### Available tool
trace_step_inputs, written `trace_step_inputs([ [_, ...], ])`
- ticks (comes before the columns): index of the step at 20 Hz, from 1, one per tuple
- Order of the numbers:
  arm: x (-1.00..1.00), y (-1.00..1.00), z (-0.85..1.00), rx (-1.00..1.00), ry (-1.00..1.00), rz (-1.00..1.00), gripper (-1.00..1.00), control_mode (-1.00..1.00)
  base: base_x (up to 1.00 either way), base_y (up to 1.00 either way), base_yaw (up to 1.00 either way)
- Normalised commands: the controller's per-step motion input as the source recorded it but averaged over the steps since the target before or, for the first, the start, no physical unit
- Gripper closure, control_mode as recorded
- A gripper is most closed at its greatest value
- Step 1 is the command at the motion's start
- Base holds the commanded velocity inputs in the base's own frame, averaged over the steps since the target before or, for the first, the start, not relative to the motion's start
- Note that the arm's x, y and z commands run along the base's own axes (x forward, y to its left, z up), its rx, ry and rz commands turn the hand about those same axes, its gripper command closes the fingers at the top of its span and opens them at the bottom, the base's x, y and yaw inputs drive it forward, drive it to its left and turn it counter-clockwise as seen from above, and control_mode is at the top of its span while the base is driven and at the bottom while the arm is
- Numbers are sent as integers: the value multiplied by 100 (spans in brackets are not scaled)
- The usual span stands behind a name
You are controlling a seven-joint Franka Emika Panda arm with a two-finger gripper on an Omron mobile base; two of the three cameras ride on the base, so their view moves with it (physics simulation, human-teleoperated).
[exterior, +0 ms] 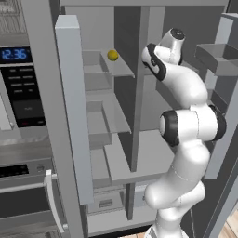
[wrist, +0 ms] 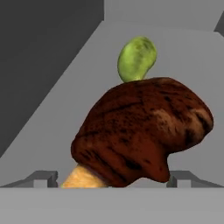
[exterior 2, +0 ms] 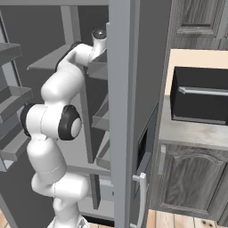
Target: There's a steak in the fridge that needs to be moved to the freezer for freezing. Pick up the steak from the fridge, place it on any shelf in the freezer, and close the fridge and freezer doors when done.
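The dark red-brown steak looms close in the hand view, resting on a pale grey shelf with an orange patch at its lower left. My gripper is open, its two tips wide apart on either side of the steak's lower edge. A yellow-green oblong item sits just behind the steak. My arm reaches high into the unit's right-hand half, past the centre divider. That half's door carries a black panel on its outer face. Both doors stand open.
A yellow ball lies on an upper shelf in the left half. The plain left door stands edge-on beside the black-panelled wall oven. Door bins jut out on the right. A black appliance sits on the counter.
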Motion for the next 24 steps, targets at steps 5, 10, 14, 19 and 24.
trace_step_inputs([
  [5,-50,19,11,-3,0,0,-100,-100,0,0,0],
  [10,-55,41,14,-5,0,0,-100,-100,0,0,0],
  [14,-74,50,8,-3,0,0,-100,-100,0,0,0],
  [19,-86,71,17,-2,0,0,-100,-100,0,0,0],
  [24,-95,68,17,0,0,0,-100,-100,0,0,0],
])
